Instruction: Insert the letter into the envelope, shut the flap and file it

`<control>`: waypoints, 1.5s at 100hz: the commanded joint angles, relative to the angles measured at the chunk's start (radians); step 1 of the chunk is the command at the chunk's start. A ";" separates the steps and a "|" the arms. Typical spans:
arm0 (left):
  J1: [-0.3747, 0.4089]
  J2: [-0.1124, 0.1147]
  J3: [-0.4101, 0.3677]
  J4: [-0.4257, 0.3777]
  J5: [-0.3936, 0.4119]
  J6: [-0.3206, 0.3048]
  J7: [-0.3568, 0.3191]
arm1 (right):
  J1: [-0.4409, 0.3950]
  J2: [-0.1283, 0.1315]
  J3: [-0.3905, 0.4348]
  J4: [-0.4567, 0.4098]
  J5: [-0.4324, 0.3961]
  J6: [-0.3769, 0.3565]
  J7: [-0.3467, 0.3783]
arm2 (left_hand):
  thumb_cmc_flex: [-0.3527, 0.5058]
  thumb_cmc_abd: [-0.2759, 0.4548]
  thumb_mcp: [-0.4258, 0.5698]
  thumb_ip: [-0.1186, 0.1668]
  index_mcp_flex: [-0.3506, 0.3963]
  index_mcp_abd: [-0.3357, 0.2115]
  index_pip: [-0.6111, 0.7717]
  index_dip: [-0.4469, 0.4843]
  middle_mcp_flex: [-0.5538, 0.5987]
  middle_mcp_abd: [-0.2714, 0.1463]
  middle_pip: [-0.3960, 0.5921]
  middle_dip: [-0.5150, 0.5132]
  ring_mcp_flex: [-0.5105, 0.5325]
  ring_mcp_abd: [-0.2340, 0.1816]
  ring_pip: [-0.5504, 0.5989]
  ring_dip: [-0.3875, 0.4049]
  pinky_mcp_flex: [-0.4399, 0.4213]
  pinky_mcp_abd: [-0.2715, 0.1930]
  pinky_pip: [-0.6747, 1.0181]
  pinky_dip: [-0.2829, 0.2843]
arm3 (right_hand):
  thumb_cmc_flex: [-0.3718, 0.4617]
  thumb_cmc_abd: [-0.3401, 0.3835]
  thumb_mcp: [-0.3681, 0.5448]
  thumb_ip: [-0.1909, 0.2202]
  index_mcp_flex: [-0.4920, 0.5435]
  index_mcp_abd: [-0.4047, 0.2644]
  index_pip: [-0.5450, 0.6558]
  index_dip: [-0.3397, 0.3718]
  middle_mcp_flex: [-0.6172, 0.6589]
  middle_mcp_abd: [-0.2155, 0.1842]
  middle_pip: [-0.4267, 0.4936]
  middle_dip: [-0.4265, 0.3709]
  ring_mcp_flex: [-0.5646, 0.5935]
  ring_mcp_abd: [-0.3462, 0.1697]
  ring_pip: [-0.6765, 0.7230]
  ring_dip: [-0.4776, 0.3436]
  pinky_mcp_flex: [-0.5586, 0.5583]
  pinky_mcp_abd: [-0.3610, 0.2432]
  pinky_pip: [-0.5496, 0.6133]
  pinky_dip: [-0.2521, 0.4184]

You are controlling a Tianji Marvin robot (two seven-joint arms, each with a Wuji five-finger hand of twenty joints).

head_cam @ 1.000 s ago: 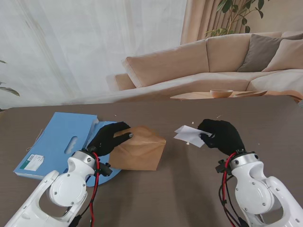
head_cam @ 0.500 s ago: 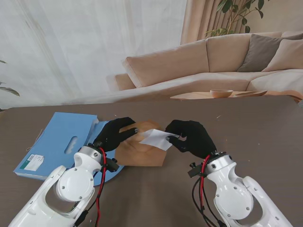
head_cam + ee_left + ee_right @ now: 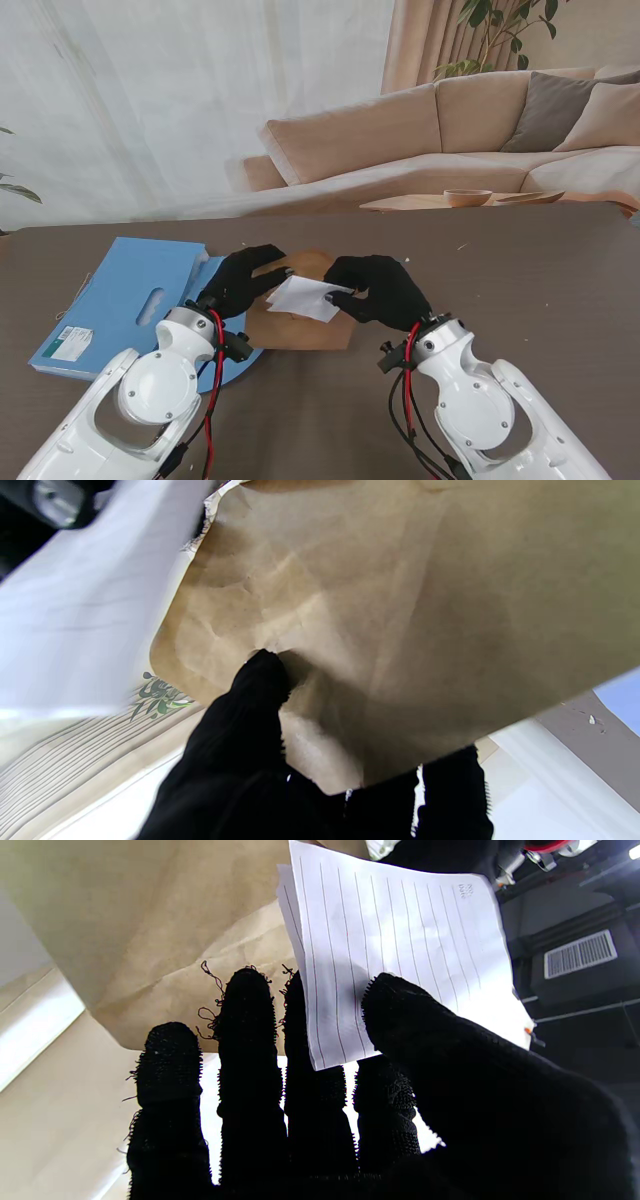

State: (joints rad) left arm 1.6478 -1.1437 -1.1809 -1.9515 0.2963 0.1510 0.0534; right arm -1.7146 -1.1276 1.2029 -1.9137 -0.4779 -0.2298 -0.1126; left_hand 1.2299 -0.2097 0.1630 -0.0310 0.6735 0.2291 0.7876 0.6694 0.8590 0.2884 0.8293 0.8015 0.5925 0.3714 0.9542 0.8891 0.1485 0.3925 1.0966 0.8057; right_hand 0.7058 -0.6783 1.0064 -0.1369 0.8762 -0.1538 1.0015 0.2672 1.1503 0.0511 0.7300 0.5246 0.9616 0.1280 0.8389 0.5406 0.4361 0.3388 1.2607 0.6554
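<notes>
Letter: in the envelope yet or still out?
Out. The letter lies in full view over the envelope, pinched by the right hand; the left hand holds the envelope.

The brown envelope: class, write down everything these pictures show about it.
The brown envelope is plain kraft paper, creased and crumpled, with no writing visible. It is held up toward the left above the dark table, its left edge over the blue folder. The left hand grips it, a fingertip pressing the paper in the wrist view. The white lined letter, pinched by the right hand, lies over it at the far edge; it is still out.
</notes>
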 commanded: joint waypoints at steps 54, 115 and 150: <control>0.036 0.001 -0.030 -0.048 -0.055 -0.015 -0.055 | 0.074 -0.034 -0.098 0.139 -0.252 0.019 -0.290 | 0.061 0.031 0.027 -0.010 -0.012 -0.005 0.016 0.006 0.001 0.006 -0.002 0.005 0.008 0.013 0.009 0.000 0.002 0.022 0.026 -0.005 | -0.033 -0.106 0.027 -0.069 0.026 -0.074 0.053 0.063 0.057 -0.044 0.023 -0.022 0.057 -0.007 0.016 0.018 0.036 0.002 0.048 0.012; 0.045 0.003 -0.044 -0.062 -0.094 -0.024 -0.072 | 0.102 -0.023 -0.134 0.171 -0.382 0.060 -0.357 | 0.061 0.034 0.031 -0.011 -0.020 -0.007 0.021 0.016 -0.003 0.001 0.002 0.012 0.006 0.011 0.009 0.002 0.004 0.022 0.025 -0.005 | -0.035 -0.126 0.031 -0.080 0.042 -0.069 0.050 0.044 0.084 -0.037 0.017 -0.034 0.071 -0.005 0.029 0.024 0.040 0.004 0.063 0.015; 0.050 0.002 -0.050 -0.070 -0.106 -0.018 -0.073 | 0.113 -0.029 -0.149 0.196 -0.415 0.045 -0.445 | 0.061 0.039 0.034 -0.012 -0.029 -0.007 0.029 0.026 -0.006 -0.003 0.009 0.026 0.008 0.009 0.016 0.009 0.004 0.022 0.025 -0.005 | -0.018 -0.117 0.036 -0.091 0.032 -0.144 0.063 0.077 0.079 -0.069 -0.019 -0.054 0.058 -0.022 -0.001 0.012 0.033 -0.015 0.056 0.014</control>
State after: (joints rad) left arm 1.6902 -1.1366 -1.2285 -2.0054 0.1976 0.1315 -0.0022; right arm -1.5995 -1.1521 1.0571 -1.7213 -0.8851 -0.1709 -0.5571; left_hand 1.2299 -0.2097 0.1634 -0.0310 0.6623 0.2410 0.7876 0.6818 0.8590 0.2969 0.8293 0.8039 0.5925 0.3790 0.9542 0.8891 0.1491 0.4067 1.0967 0.8056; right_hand 0.6804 -0.7874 1.0182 -0.2014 0.8915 -0.2454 1.0411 0.3258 1.2027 0.0107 0.7294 0.4816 1.0033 0.1279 0.8497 0.5491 0.4764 0.3378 1.3075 0.6565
